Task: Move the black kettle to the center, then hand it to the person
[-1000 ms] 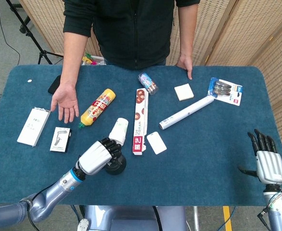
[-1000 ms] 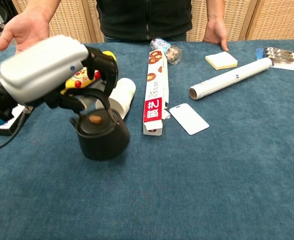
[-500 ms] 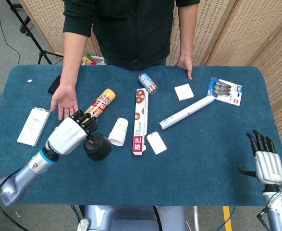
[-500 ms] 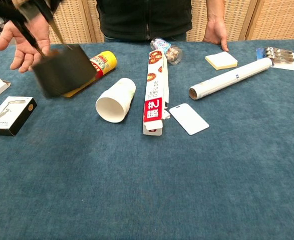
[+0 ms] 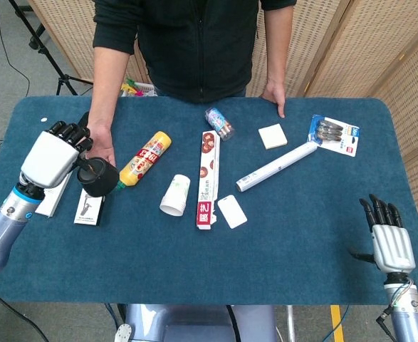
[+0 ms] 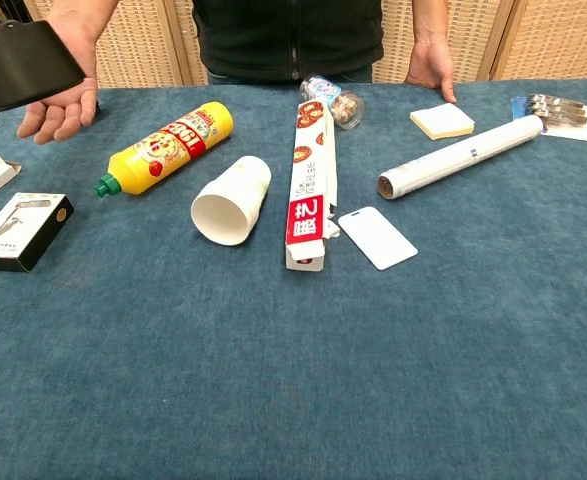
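The black kettle hangs in the air at the left of the table, gripped by its handle in my left hand. It sits right at the person's open palm, which reaches over the table. In the chest view only the kettle's tilted black body shows at the top left, in front of the person's hand; my left hand is out of that frame. My right hand hovers open at the table's front right corner, fingers straight and empty.
On the blue table lie a yellow bottle, a tipped paper cup, a long red-and-white box, a white card, a foil roll, a sticky-note pad and small boxes at the left.
My left hand has carried the kettle up and to the left, from near the table's front middle to the person's open palm. The right hand has sunk slightly lower.
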